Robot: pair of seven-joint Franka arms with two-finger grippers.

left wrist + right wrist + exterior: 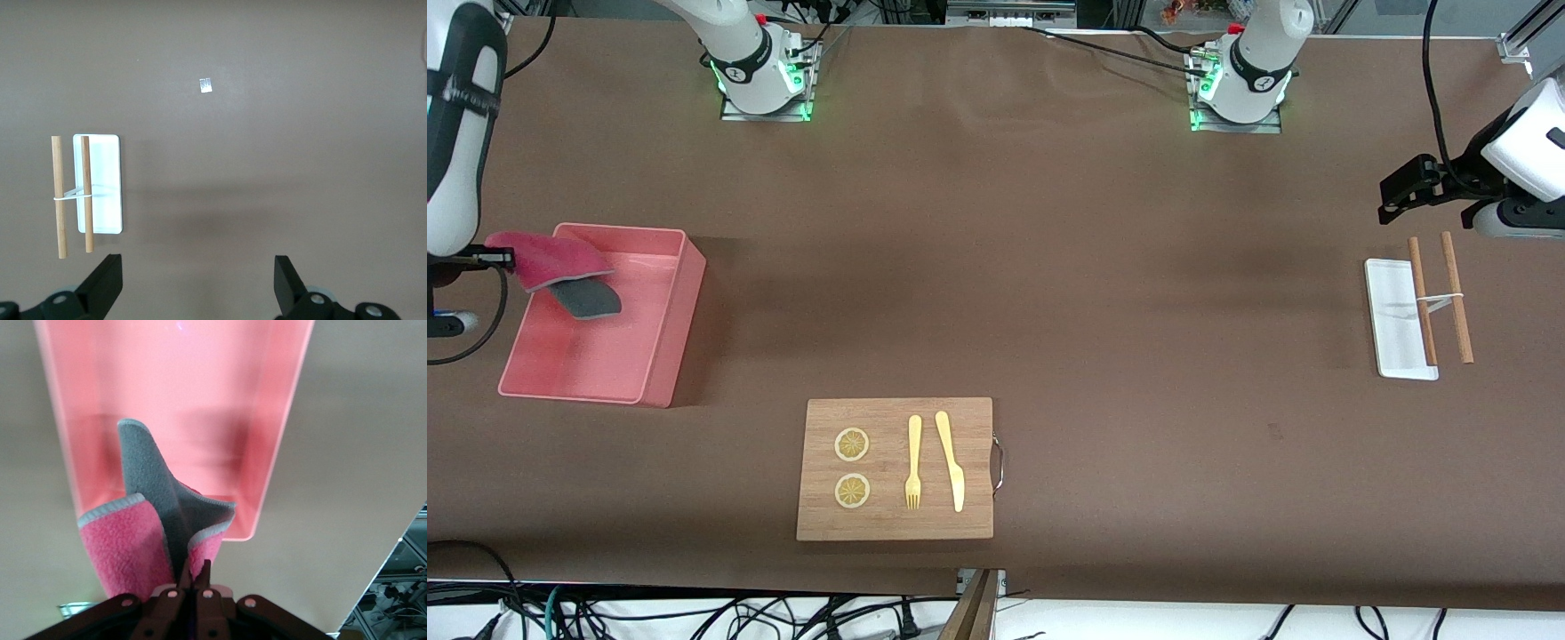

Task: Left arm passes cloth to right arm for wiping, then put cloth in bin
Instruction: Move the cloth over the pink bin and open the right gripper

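Note:
The cloth, pink on one side and grey on the other, hangs folded from my right gripper, which is shut on its edge. It dangles over the salmon-pink bin, at the end of the bin toward the robots' bases. In the right wrist view the cloth droops from the pinched right gripper above the bin's wall. My left gripper waits open and empty over bare table at the left arm's end. The left wrist view shows the left gripper with wide-apart fingers.
A wooden board near the front edge carries a fork, a knife and two lemon slices. A flat white tray with two banded wooden sticks lies below the left gripper.

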